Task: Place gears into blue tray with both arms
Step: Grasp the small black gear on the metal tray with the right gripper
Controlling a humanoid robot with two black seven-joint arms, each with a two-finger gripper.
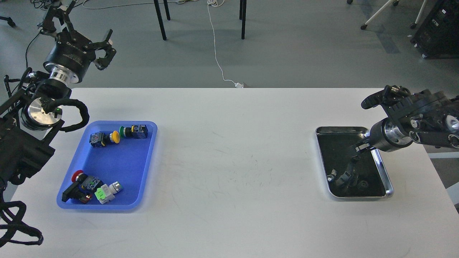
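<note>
From the head view, a wide white worktop [229, 161], faintly scuffed at its middle, was seen before a grey floor [304, 46] crossed by a white cable [216, 53] and dark chair legs [160, 19].

A rectangular blue plastic tray [143, 172] with rounded corners lay at the left, holding coloured-capped push-button switches: a yellow one [104, 138] and a green one [133, 131] near the far rim, a red one [79, 185] and a light-green one [106, 192] near the front. A shiny steel tray [385, 179] with a dark bottom lay at the right.

One tiny black toothed gear [363, 184] was made out in the steel tray's near right corner, beside dark reflections.

The left end effector [77, 21] was raised beyond the worktop's far-left corner, fingers spread. The right end effector [374, 98] was held above the steel tray's far side; its state could not be told.
</note>
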